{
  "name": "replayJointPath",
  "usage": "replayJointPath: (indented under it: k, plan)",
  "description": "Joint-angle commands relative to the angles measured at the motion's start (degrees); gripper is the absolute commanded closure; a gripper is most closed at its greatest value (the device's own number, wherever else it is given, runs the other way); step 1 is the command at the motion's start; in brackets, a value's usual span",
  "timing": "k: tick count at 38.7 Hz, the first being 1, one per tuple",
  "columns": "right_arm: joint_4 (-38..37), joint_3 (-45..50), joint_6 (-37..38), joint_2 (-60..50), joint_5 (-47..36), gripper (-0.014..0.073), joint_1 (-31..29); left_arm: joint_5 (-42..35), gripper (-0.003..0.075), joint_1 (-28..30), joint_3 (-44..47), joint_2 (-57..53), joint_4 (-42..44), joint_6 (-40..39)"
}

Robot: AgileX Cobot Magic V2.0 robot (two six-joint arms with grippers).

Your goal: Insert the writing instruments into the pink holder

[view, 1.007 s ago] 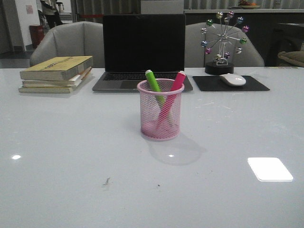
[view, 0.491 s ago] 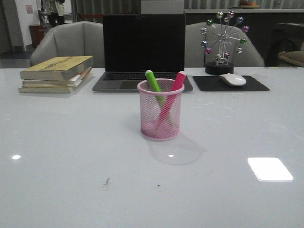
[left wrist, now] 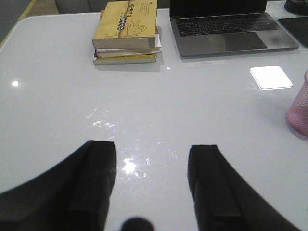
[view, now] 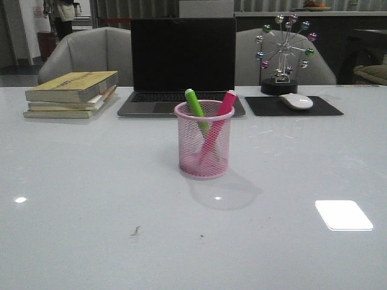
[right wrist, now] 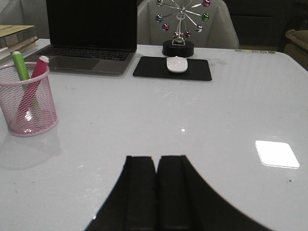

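Observation:
The pink wire-mesh holder [view: 204, 141] stands upright in the middle of the table, in front of the laptop. Both highlighters lean inside it: the green one [view: 195, 105] tips to the left, the magenta one [view: 226, 104] with its pale cap tips to the right. The right wrist view also shows the holder [right wrist: 28, 101], the green marker [right wrist: 19, 66] and the magenta marker [right wrist: 37, 70]. My left gripper [left wrist: 151, 147] is open over bare table, with a sliver of the holder [left wrist: 299, 109] at the frame edge. My right gripper [right wrist: 156, 159] is shut and empty, well away from the holder. Neither gripper appears in the front view.
Behind the holder sits a dark laptop [view: 181, 63]. A stack of books [view: 71, 93] lies at the back left. At the back right are a black mouse pad [view: 293, 106] with a white mouse [view: 296, 101] and a ball-wheel ornament [view: 283, 53]. Chairs stand beyond the table.
Nothing on the table has moved. Only a person in the far background at the upper left has shifted.

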Motion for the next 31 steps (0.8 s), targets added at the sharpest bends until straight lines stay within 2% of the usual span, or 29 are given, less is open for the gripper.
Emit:
replayJointPath:
  k: [1,19,22,29,31]
  plan:
    - [-0.29,0.06,-0.16,-1.08,-5.04,0.0535,-0.06,-4.68,0.0316,0.16,-1.8,0.12,-0.17,0.0]
    - [-0.29,0.06,-0.16,-1.08,-5.04,0.0535,-0.06,-4.96,0.0321,0.16,-1.55,-2.78,1.23,0.0]
    - [-0.29,0.06,-0.16,-1.08,-5.04,0.0535,-0.06,-5.45,0.0388,0.16,-0.77,-6.31,0.77,-0.1]
    - [-0.29,0.06,-0.16,-1.08,-5.04,0.0535,-0.06,-10.64,0.0612,0.16,4.33,-15.76,0.75,-0.1]
    - [-0.29,0.06,-0.16,-1.08,-5.04,0.0535,-0.06,-11.54,0.0627,0.16,5.76,-18.72,0.75,-0.1]
